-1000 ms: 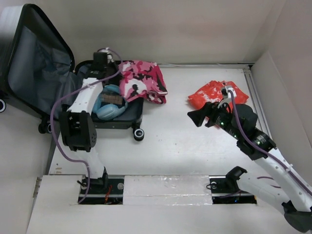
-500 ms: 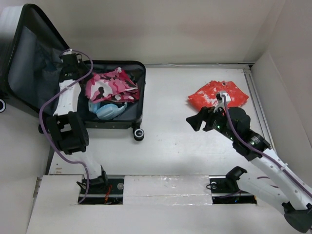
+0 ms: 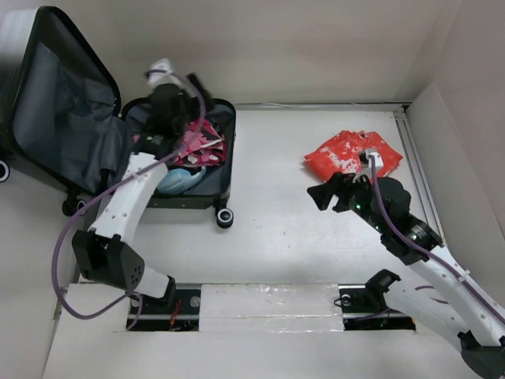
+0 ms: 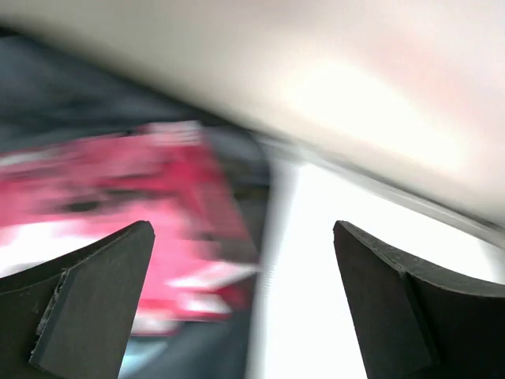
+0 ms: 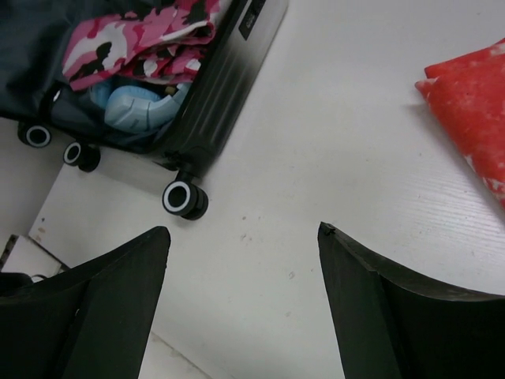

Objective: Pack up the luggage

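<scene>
Black-shelled luggage (image 3: 59, 118) lies open at the upper left of the top view, lid raised. My left gripper (image 4: 245, 233) hangs over it, jaws wide and empty; its blurred view shows pink camouflage cloth (image 4: 110, 181). My right gripper (image 5: 243, 237), also wide and empty, shows a blue item (image 5: 134, 106) under that cloth. Only the top view shows most of the red garment (image 3: 351, 151), at upper right.

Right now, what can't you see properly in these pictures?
- Left wrist view: pink cloth is smeared by motion blur; its pattern is unreadable.
- Top view: the left arm covers part of the luggage; the blue thing is half buried, unidentifiable.
- Right wrist view: red cloth is cut off by the right edge.
</scene>
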`<action>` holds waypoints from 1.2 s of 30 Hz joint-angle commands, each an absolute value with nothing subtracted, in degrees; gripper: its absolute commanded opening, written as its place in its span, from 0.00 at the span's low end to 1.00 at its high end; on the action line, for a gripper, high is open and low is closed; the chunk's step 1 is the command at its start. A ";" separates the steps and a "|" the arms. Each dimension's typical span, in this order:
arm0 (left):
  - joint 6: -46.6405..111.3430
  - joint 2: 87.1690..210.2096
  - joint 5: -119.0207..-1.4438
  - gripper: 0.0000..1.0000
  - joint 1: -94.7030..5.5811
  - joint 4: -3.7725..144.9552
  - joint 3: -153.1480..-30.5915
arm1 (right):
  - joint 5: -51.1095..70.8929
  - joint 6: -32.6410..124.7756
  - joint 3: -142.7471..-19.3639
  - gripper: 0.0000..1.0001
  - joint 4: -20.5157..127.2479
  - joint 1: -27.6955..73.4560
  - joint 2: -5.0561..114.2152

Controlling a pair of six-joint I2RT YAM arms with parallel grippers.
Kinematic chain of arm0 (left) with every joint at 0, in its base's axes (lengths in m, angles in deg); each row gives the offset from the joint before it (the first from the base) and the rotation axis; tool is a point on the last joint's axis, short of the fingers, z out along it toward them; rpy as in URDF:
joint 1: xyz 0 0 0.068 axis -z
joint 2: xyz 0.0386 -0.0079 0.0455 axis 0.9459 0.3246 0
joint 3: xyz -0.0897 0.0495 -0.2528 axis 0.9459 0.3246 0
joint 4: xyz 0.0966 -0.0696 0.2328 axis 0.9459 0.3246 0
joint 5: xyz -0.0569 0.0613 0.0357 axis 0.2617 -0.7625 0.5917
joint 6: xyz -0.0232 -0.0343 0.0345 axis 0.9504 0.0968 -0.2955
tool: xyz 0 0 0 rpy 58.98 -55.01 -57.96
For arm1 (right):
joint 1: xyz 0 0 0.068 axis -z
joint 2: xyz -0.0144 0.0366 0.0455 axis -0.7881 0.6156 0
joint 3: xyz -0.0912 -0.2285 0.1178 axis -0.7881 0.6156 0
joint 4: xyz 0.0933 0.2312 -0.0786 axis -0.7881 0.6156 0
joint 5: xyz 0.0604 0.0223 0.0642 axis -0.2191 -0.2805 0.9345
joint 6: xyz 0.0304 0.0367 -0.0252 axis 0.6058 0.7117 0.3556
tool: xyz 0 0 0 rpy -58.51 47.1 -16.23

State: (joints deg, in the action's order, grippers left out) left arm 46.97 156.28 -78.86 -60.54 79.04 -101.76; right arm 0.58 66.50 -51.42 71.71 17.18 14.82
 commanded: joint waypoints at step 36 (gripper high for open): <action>81.94 218.57 -80.01 0.69 -16.49 74.01 -137.12 | -10.85 65.62 -66.51 0.85 81.69 17.03 3.73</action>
State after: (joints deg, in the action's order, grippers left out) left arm 79.95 216.48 -81.79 -17.54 71.66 -135.88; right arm -11.84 66.41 -65.52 82.83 17.16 4.59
